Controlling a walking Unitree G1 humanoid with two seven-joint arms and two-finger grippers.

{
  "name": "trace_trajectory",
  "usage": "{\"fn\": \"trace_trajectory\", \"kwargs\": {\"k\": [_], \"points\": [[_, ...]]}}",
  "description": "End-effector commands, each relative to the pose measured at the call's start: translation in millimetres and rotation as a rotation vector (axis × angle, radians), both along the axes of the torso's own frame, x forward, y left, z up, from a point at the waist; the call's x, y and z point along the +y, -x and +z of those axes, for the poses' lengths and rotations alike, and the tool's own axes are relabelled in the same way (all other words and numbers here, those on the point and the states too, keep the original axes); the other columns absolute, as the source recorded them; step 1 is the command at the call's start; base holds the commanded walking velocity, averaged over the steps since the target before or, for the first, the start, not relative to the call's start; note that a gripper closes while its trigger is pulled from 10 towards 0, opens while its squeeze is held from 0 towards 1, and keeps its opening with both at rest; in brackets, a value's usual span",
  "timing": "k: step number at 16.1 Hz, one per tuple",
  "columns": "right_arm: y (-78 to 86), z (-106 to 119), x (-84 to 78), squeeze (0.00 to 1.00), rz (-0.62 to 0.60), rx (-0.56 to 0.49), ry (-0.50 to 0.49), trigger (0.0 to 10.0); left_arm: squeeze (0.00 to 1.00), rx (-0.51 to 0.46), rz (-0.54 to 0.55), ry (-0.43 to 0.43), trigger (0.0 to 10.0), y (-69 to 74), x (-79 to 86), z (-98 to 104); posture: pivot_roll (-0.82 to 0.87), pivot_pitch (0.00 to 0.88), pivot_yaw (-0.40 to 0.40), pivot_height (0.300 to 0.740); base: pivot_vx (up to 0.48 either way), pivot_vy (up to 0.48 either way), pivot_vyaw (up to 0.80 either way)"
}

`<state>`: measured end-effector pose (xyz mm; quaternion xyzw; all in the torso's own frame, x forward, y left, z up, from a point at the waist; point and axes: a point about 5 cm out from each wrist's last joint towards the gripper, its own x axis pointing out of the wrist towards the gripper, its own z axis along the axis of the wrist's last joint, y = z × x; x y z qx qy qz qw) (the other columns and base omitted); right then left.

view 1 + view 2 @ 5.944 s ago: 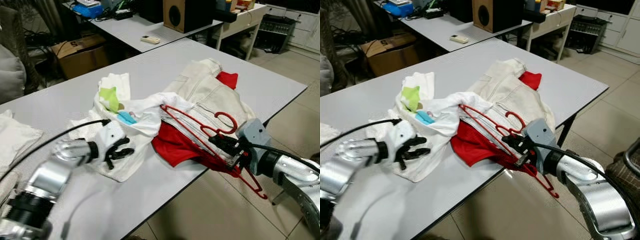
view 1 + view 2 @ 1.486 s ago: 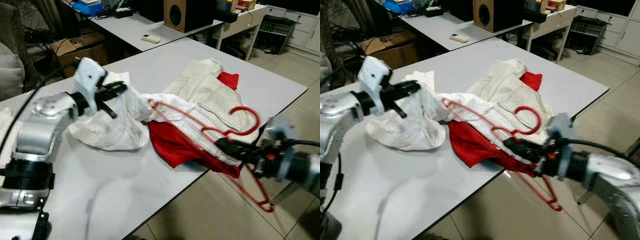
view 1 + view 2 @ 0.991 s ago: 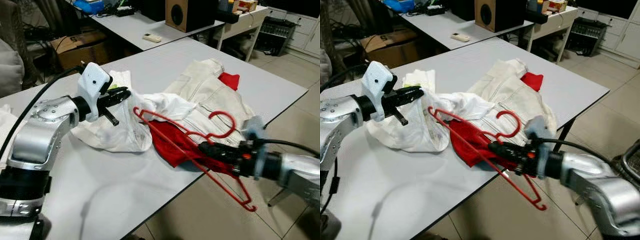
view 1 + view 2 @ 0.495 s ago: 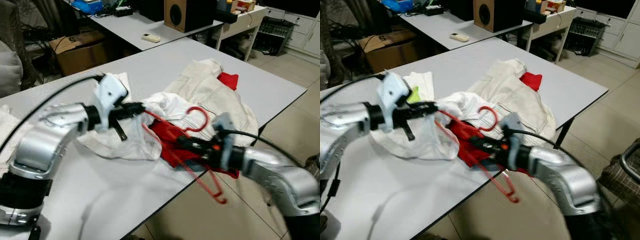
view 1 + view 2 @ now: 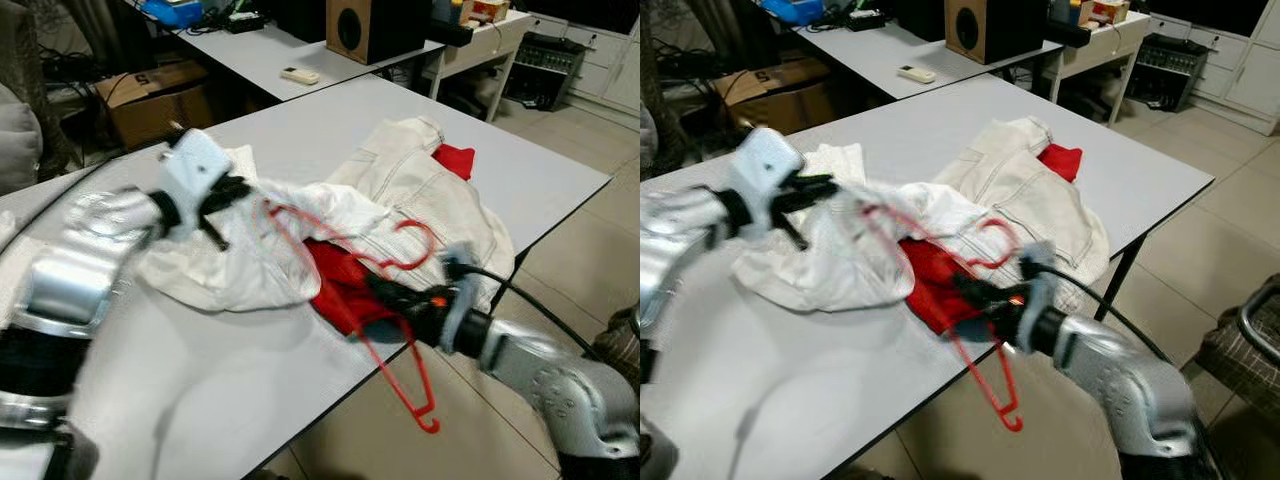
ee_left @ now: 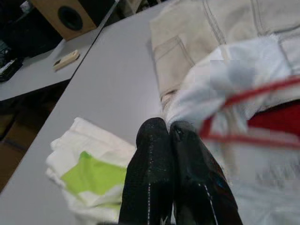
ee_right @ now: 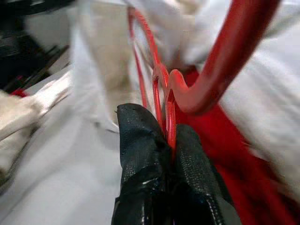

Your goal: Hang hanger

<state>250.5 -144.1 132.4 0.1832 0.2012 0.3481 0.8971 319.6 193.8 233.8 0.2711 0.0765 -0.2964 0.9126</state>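
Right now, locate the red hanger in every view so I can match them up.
Left eye view: red hanger, lower centre, over the table edge.
Right eye view, lower centre.
Left wrist view, blurred red bars.
Right wrist view, clamped at the neck.
Shared landmark: white garment.

One red hanger [image 5: 395, 330], two claws

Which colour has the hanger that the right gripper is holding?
The hanger is red; the right wrist view shows it best.
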Motion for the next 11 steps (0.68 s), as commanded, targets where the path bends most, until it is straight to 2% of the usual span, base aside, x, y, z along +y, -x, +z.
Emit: {"fn": "trace_trajectory", "kwargs": {"k": [1, 4, 6, 7, 9, 10, 11], "points": [[-1.7, 5.9, -3.5, 0.0, -0.032, -0.01, -0.015, 10.0, 0.0, -0.001, -0.01, -0.005, 0.0, 2.2, 4.3, 3.9, -0.16, 0.0, 0.065, 0.719, 0.0, 0.0, 0.0], [-6.3, 12.6, -3.9, 0.0, -0.056, 0.003, -0.033, 10.0, 0.0, -0.028, -0.047, 0.004, 0.0, 3.1, 8.2, 15.3, -0.16, 0.0, 0.059, 0.719, 0.0, 0.0, 0.0], [-11.0, 16.2, -0.8, 0.0, -0.06, 0.0, -0.055, 10.0, 0.0, -0.065, -0.14, 0.053, 0.0, 8.0, -2.5, 28.5, -0.16, 0.0, 0.055, 0.719, 0.0, 0.0, 0.0], [-12.1, 12.4, 0.9, 0.0, -0.054, 0.017, -0.026, 10.0, 0.0, -0.056, -0.203, 0.091, 0.0, 12.9, -10.5, 31.5, -0.16, 0.0, 0.055, 0.719, 0.0, 0.0, 0.0], [-10.2, 8.5, 10.1, 0.0, 0.022, 0.018, 0.049, 10.0, 0.0, -0.027, -0.261, 0.078, 0.0, 16.1, -22.6, 24.1, -0.16, 0.0, 0.05, 0.719, 0.0, 0.0, 0.0], [-9.5, 12.3, 18.0, 0.0, 0.066, 0.005, 0.033, 10.0, 0.0, -0.02, -0.262, 0.071, 0.7, 14.7, -28.7, 16.9, -0.16, 0.0, 0.05, 0.719, 0.0, 0.0, 0.0], [-10.7, 16.4, 22.1, 0.0, 0.077, -0.005, 0.015, 10.0, 0.0, -0.021, -0.251, 0.058, 0.6, 12.7, -31.6, 12.6, -0.16, 0.0, 0.05, 0.719, 0.0, 0.0, 0.0]]}}
